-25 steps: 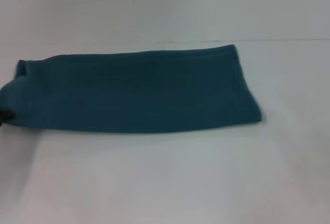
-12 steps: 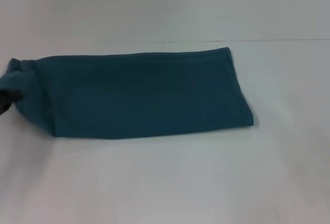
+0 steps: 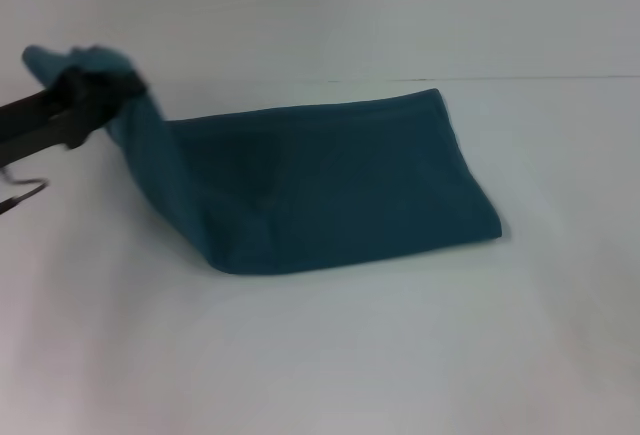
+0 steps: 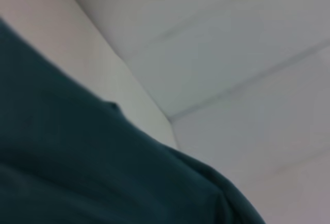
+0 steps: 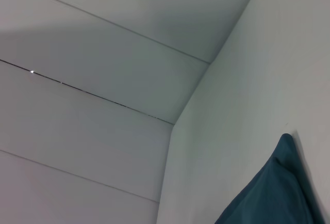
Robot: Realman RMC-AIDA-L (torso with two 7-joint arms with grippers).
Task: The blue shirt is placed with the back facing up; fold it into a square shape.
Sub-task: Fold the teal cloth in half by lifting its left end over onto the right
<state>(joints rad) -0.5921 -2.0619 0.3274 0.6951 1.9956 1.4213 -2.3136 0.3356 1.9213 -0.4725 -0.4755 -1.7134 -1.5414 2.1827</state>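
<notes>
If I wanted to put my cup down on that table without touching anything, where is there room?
The near strip of the white table, in front of the blue shirt, is bare. So is the patch to the robot's right of the shirt. Avoid the robot's left side: there the left gripper holds the shirt's end lifted off the table.

The blue shirt (image 4: 93, 172) fills much of this picture, very close up. Behind it are the white table (image 4: 77, 54) and wall (image 4: 232, 44).

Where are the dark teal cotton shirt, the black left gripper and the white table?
dark teal cotton shirt (image 3: 340, 185), head view, flat middle.
black left gripper (image 3: 95, 90), head view, tip clamping the lifted end.
white table (image 3: 330, 355), head view, bare front.
</notes>
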